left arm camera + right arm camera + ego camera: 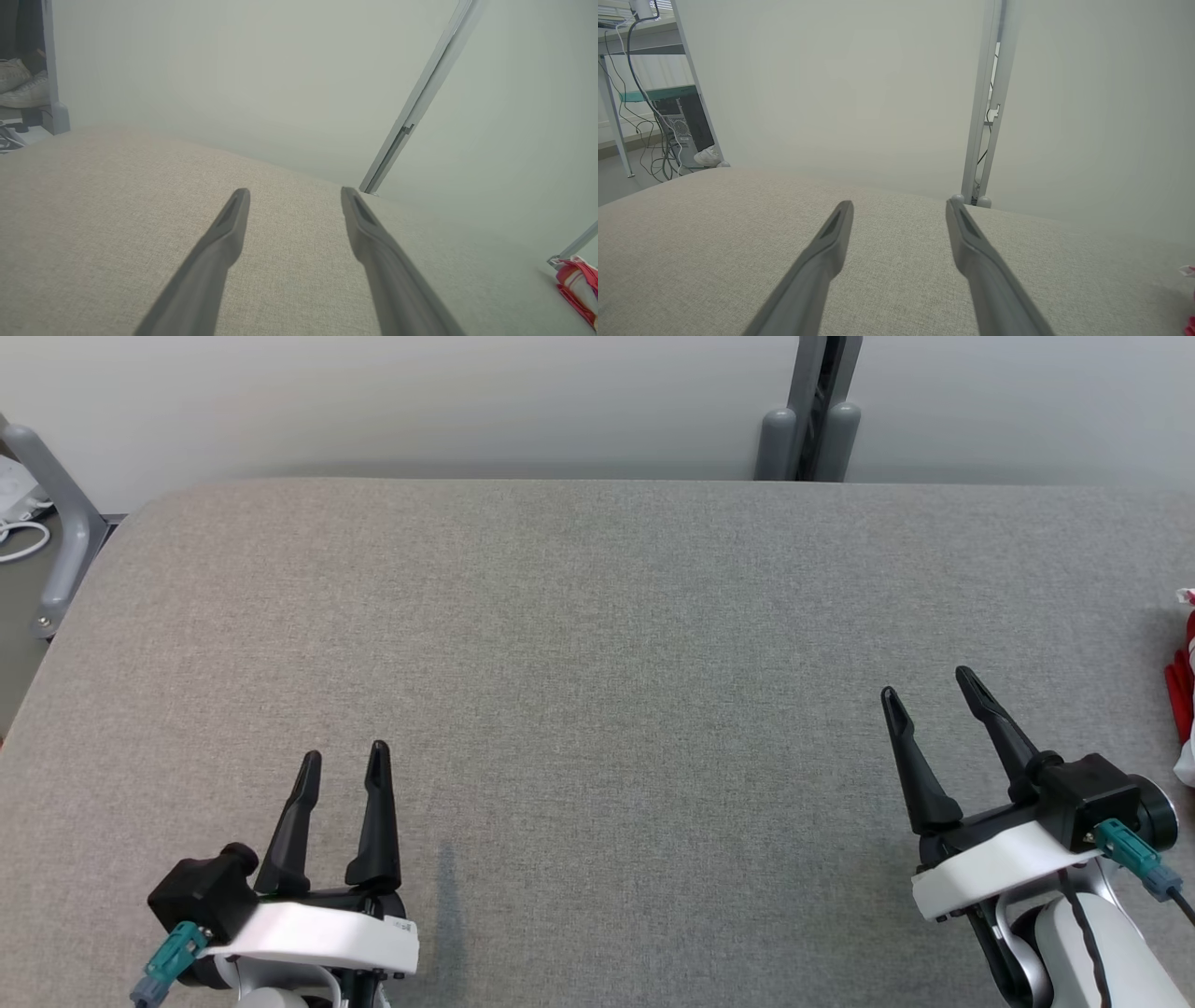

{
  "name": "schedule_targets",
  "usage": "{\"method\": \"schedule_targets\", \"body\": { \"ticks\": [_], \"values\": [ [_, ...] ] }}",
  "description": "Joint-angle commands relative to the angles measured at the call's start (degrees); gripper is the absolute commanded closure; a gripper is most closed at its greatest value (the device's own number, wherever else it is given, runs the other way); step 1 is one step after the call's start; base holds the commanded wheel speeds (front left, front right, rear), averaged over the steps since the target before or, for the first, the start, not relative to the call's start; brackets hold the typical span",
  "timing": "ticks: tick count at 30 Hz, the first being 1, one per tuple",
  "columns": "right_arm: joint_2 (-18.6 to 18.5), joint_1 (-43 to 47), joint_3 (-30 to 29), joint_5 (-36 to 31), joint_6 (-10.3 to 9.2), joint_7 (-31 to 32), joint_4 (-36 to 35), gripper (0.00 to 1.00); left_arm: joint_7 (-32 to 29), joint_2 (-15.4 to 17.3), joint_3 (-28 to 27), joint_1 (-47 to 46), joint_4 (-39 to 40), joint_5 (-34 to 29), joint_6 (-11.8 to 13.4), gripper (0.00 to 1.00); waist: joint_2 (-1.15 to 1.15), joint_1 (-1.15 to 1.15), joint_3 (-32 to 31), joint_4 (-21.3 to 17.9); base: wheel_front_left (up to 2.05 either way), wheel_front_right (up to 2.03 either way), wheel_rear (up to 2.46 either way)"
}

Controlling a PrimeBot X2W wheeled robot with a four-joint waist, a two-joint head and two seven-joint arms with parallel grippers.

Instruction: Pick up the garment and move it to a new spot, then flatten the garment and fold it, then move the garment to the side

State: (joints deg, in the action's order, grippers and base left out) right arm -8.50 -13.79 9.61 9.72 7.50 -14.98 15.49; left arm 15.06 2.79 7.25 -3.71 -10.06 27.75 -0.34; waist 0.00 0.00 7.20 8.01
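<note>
A red and white garment (1184,691) lies at the far right edge of the grey fabric table (597,644), mostly cut off by the head view's border. It also peeks in at the lower right as the garment (578,287) in the left wrist view and as a sliver of garment (1189,298) in the right wrist view. My left gripper (344,761) hovers open at the lower left, far from it, nothing between its fingers. My right gripper (929,683) stands open at the lower right, a short way left of the garment and not touching it.
A white partition wall runs behind the table, with a grey post (810,420) at its back edge. A grey frame leg (56,513) stands off the table's left corner. Cables and a computer (686,126) sit on the floor beyond the left side.
</note>
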Motion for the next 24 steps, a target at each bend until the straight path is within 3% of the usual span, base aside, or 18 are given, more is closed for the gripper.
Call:
{"method": "schedule_targets", "body": {
  "ticks": [1, 3, 4, 8, 24],
  "values": [
    [-0.5, -0.2, 0.0, 0.3, -0.02, -0.4, -0.1, 0.00, 0.0, 0.3, -0.3, 0.4, 0.0, -0.1, -0.4, 0.00, 0.00, 0.00, 0.0, 0.1, 0.00, 0.00, 0.00],
    [-0.6, -0.2, 0.2, 0.4, -0.02, -0.4, 0.1, 0.00, 0.0, 0.3, -0.1, 0.6, -0.4, 0.7, -0.6, 0.00, 0.00, 0.00, 0.0, 0.1, 0.00, 0.00, 0.00],
    [-0.1, 0.0, 0.2, 0.0, 0.00, 0.0, 0.0, 1.00, 0.0, 0.0, 0.1, 0.0, -0.3, 0.8, -0.5, 1.00, 0.00, 0.00, 0.0, 0.1, 0.00, 0.00, 0.00],
    [0.4, 1.5, 0.2, 0.5, 0.00, 0.2, 1.4, 1.00, -0.1, -0.3, 0.3, 0.9, -1.8, 1.1, -0.4, 1.00, 0.00, 0.00, 0.0, 0.1, 0.00, 0.00, 0.00],
    [0.9, 6.1, -4.7, 18.1, 0.00, 4.2, -2.4, 1.00, -3.5, 0.0, 0.5, -0.3, -2.2, 14.3, -1.5, 1.00, 0.00, 0.00, -0.9, -0.9, 0.00, 0.00, 0.00]
  ]
}}
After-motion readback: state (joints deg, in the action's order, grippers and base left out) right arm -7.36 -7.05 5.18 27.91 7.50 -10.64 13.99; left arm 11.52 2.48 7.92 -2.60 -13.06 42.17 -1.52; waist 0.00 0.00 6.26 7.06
